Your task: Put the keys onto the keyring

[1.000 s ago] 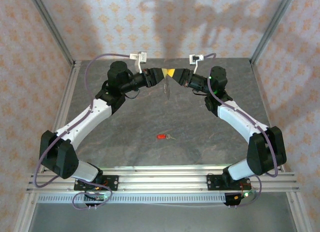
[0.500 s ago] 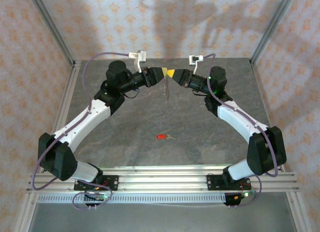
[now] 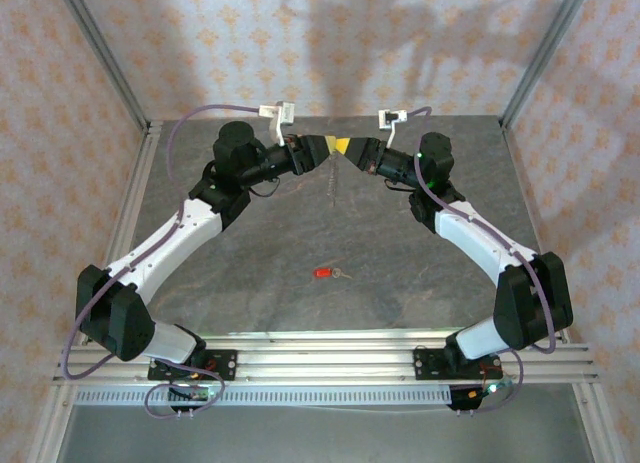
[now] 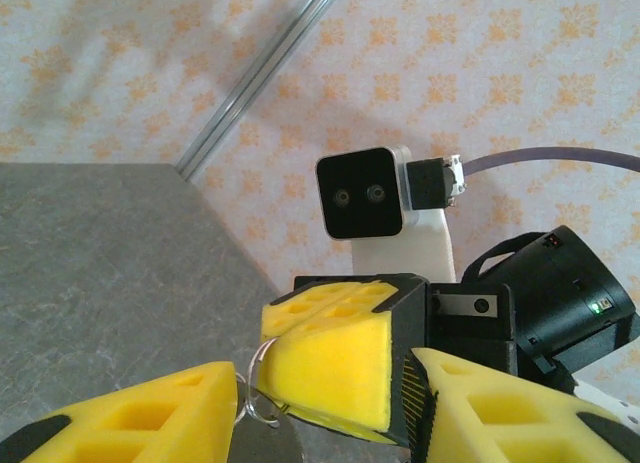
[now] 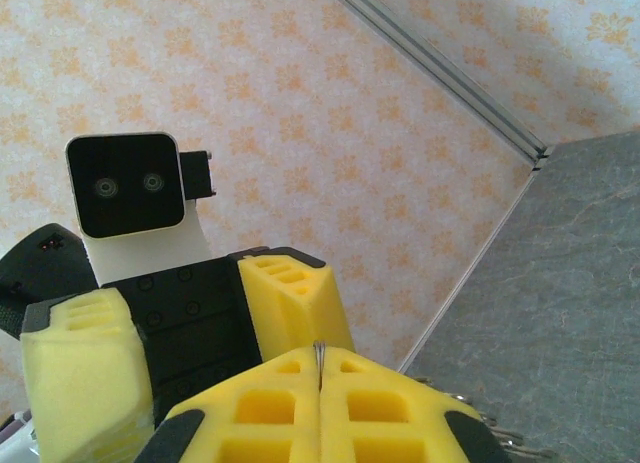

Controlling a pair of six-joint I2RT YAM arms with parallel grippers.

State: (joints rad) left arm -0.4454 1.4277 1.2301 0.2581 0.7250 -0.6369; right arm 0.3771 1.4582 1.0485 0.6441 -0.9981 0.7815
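Two tools meet tip to tip above the far edge of the surface [image 3: 400, 283], much as they did a second ago; the only change is a slight shift of the joined tips. The right tool [image 3: 345, 146] has its pads [image 5: 300, 403] pressed together on the keyring [image 3: 336, 179]. A thin metal edge shows in their seam, and the rest dangles below. The left tool [image 3: 322, 144] has its jaws partly spread. A grey round piece [image 4: 265, 445] sits between them at the bottom of the left wrist view, and whether they pinch it cannot be told. One key [image 3: 322, 273] lies alone near the middle of the surface, a little toward the near edge and well apart from both tools. The task therefore seems well under way: the round head of another key is at the ring, and the key on the surface is not yet on it. No container takes part.
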